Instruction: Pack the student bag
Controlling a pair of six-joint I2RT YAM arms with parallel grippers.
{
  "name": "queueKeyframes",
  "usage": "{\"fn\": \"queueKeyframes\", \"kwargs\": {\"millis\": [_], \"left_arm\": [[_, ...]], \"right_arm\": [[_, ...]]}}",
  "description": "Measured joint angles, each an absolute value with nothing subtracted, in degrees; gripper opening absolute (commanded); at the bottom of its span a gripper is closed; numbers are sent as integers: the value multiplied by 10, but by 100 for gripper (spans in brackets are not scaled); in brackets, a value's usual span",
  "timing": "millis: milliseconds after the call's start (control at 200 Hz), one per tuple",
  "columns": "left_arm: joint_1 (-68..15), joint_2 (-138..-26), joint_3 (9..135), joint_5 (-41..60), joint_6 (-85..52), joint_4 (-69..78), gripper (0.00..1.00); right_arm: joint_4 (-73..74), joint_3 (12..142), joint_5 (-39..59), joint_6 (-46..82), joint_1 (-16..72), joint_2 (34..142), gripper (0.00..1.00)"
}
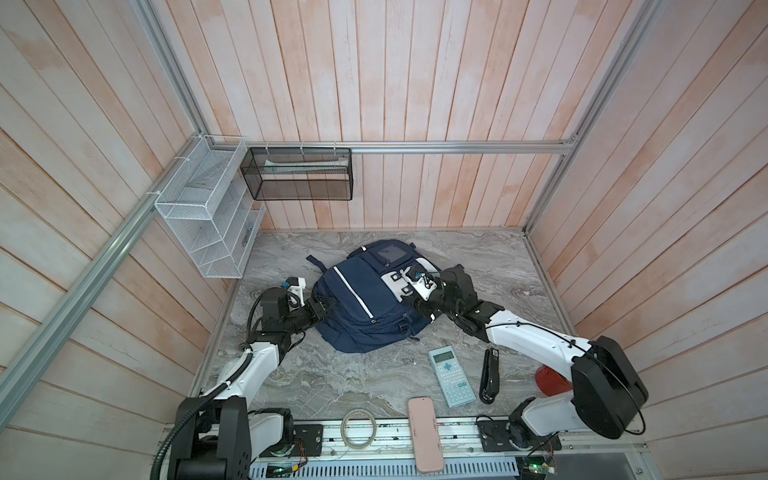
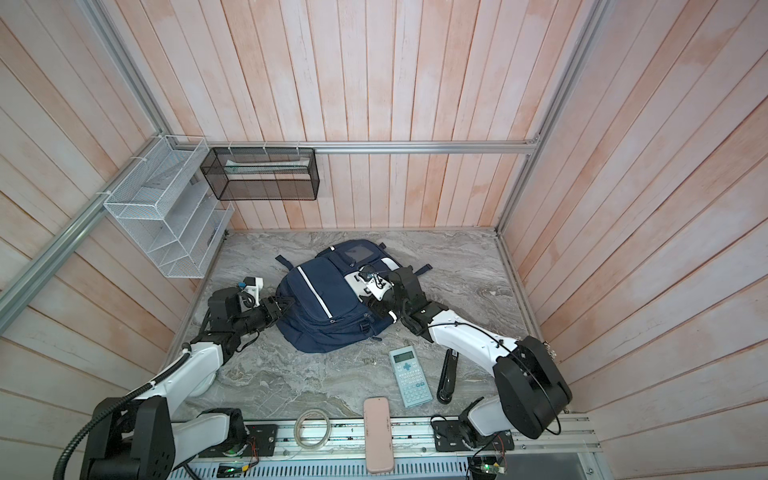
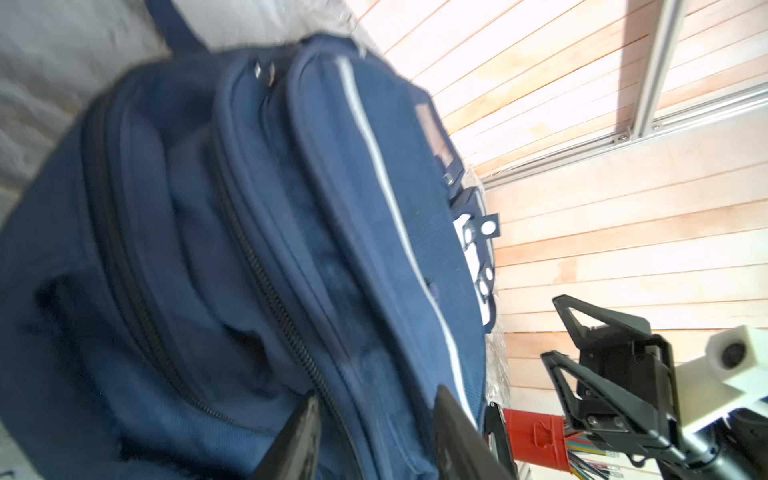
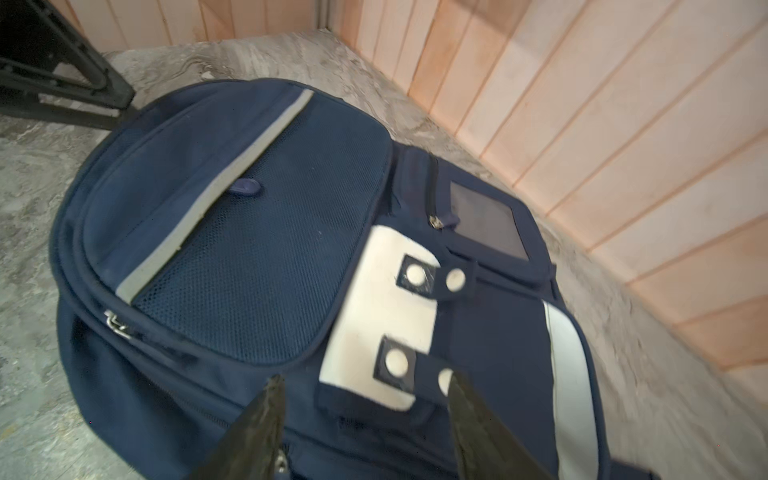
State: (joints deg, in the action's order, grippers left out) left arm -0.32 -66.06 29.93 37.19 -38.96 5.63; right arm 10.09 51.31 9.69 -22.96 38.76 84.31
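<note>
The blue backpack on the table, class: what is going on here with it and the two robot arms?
The student bag lies flat on the table. The left gripper is at its zipped side, the right gripper over the white front patch; both are open, holding nothing. A calculator, black stapler, pink case and tape roll lie unpacked at the front.
</note>
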Motion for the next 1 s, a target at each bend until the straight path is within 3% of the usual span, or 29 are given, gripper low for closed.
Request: {"fn": "queueKeyframes", "kwargs": {"millis": [245,435,580,625,665,850,1000], "left_arm": [[-6,-626,294,376,-398,56,46],[-25,-625,279,383,-413,63,46],[-32,-625,279,387,-418,72,45],[-34,-625,279,387,-418,73,45],[-35,-625,279,386,-418,73,44],[-56,-614,279,363,-410,61,40],[-158,-579,287,279,-368,30,40]], "right_arm": [[61,530,106,-387,438,889,64],[87,530,107,-432,443,908,57],[99,535,105,-451,461,948,39],[98,543,106,-457,465,963,22],[92,550,108,-458,467,973,0],[58,590,121,-452,468,980,0],[55,595,137,-422,467,968,0]]}}
